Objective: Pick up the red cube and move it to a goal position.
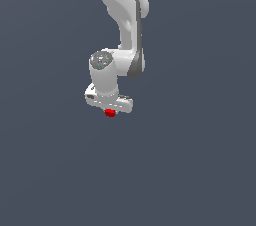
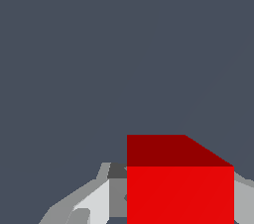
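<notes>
The red cube shows just under the white gripper body in the exterior view, near the middle of the picture. In the wrist view the red cube fills the space between the two grey fingers, one on each side of it. My gripper is shut on the cube. The fingertips themselves are hidden behind the gripper body in the exterior view. I cannot tell from these frames how high the cube is above the floor.
The white arm comes down from the top of the exterior view. The plain dark grey ground lies all around. No goal marker shows.
</notes>
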`<state>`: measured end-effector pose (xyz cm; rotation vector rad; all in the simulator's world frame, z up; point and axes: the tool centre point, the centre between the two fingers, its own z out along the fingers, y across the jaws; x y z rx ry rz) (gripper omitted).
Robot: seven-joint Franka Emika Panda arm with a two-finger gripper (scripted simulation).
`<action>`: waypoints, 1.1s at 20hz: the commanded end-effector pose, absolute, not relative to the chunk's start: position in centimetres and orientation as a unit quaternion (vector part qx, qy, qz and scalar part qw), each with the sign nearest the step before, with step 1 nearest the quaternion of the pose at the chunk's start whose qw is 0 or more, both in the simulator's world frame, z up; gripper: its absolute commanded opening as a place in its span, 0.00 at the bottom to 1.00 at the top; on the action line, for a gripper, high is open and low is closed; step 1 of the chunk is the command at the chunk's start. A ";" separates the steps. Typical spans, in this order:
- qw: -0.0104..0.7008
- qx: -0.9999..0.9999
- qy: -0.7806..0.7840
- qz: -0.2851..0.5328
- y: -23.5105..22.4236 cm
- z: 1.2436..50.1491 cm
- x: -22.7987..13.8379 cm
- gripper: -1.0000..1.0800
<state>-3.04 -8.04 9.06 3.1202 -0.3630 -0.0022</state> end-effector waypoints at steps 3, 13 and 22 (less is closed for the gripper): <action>0.000 0.993 -0.116 0.000 -7.9 13.5 -2.0 0.00; 0.001 0.993 -0.116 0.000 -7.6 23.9 0.5 0.00; 0.001 0.993 -0.116 0.000 -7.3 32.6 2.8 0.00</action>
